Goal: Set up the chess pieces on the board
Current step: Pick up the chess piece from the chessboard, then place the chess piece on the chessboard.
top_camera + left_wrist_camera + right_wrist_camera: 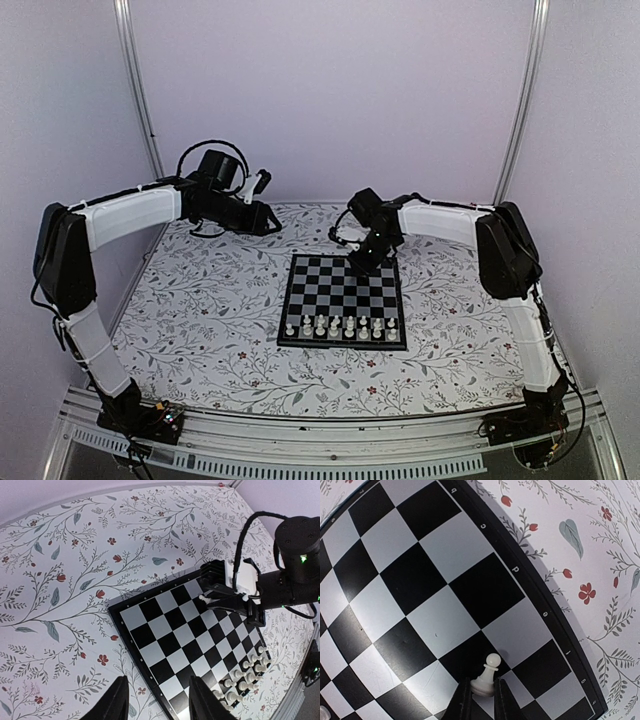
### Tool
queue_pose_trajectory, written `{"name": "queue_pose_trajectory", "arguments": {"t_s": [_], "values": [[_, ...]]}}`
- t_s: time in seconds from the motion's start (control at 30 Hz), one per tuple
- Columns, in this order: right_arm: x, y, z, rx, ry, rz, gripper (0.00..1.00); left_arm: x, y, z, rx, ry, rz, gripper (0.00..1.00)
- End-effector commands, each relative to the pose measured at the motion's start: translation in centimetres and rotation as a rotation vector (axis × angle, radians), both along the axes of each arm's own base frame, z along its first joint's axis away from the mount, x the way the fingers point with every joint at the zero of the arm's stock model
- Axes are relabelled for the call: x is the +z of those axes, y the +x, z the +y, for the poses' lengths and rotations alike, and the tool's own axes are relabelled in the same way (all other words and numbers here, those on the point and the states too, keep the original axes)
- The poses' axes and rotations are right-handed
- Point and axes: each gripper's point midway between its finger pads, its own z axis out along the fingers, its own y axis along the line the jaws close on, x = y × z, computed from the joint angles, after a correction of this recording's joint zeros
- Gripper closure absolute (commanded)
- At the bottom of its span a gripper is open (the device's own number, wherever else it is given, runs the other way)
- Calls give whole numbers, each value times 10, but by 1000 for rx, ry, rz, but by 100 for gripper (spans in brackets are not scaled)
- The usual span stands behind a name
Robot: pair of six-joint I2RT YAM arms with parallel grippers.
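Floral table — board, pawn between right fingers.

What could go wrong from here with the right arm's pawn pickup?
The right tool pinches the pawn only low at its base, so it may slip or tilt when lifted. Setting it among the crowded near-side pieces could topple neighbours.

**Right wrist view.** Small white file letters run along the black border of the board, from the upper centre of the frame down to the lower right. I read c, d and e, turned sideways to the camera. The letters at either end are too skewed to be sure of, and the marks on the upper-left border are illegible.

**Top and left wrist views.** No text I can read.
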Motion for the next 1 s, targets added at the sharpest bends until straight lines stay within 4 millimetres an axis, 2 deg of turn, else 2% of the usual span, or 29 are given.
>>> {"name": "queue_pose_trajectory", "arguments": {"t_s": [0.0,0.13,0.23,0.3,0.33,0.37,0.5,0.6,0.77,0.97], "values": [[8,3,-15,-18,-10,3,90,-7,2,4,1,7,19,57],[12,-7,-13,22,38,43,96,-7,0,1,-12,-7,26,57],[18,-23,-4,108,119,71,97,1,-5,-11,-59,-89,28,57],[37,-31,1,171,182,41,97,3,-9,-20,-84,-156,46,57],[40,-37,2,194,201,35,98,4,-11,-25,-96,-196,57,57],[54,-41,3,222,229,7,97,1,-16,-31,-109,-239,89,57],[86,-52,8,293,306,-51,97,6,-26,-52,-147,-424,174,57],[103,-61,13,337,358,-57,97,10,-32,-69,-170,-522,220,57],[120,-72,23,381,426,-32,95,8,-48,-96,-228,-586,280,55],[128,-87,33,427,457,0,95,2,-62,-122,-273,-631,318,55]]}}
